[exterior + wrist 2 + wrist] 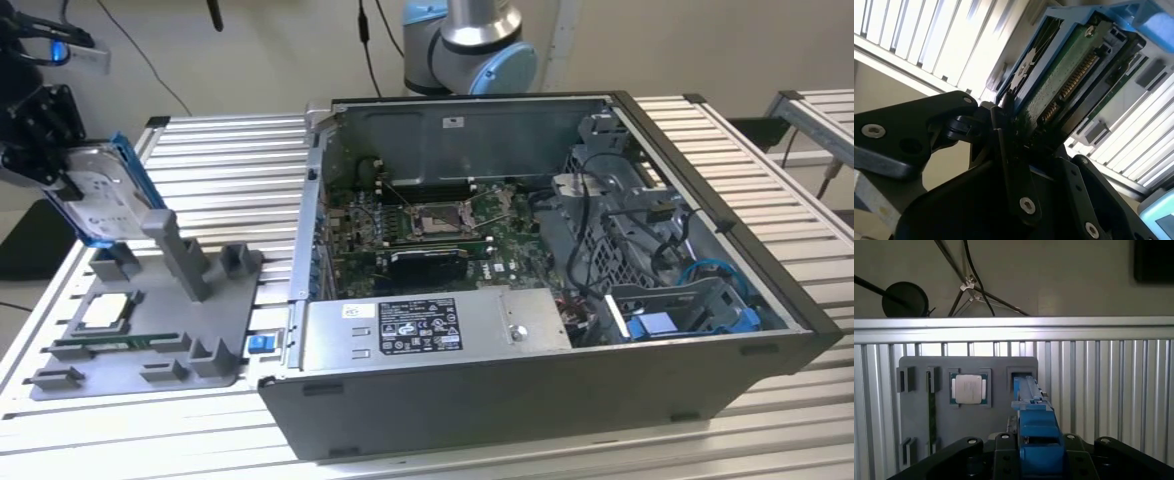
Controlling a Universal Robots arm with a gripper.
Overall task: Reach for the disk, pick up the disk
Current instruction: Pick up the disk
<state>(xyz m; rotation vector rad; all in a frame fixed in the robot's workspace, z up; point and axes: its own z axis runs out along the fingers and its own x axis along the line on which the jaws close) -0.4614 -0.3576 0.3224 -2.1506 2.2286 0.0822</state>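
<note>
surface: slatted aluminium bench [747, 150], pale wall behind, cables hanging at 12 o'clock in the exterior view.
case: open computer case [561, 400] fills the middle and the 3 o'clock side of the exterior view, motherboard [427, 235] exposed.
tray: grey plastic tray [200, 330] with upright posts at 8 o'clock in the exterior view, just beside the case; small square chip [107, 312] sits in its pocket, also seen in the first wrist view [969, 389].
disk: the disk [104, 200] is at 9 o'clock in the exterior view, standing on edge and tilted, over the far end of the tray, near the tall post [174, 250]. Blue bracket edge runs along it; first wrist view shows it edge-on [1035, 430], second wrist view shows its green board and connector side [1064, 90].
gripper: the gripper [40, 140] is clenched on the disk, black fingers [1009, 150] pressing both faces near one end.
lift status: cannot tell whether the lower edge is clear of the tray slot; judging by the tilt, it looks lifted or nearly so.
doing it well: keep the squeeze square on the flat faces, not on the blue bracket, which may flex. Pull along the slot line so the edge does not snag the post.
risk: end-held disk can pivot in the grip; slow move is advised.
</note>
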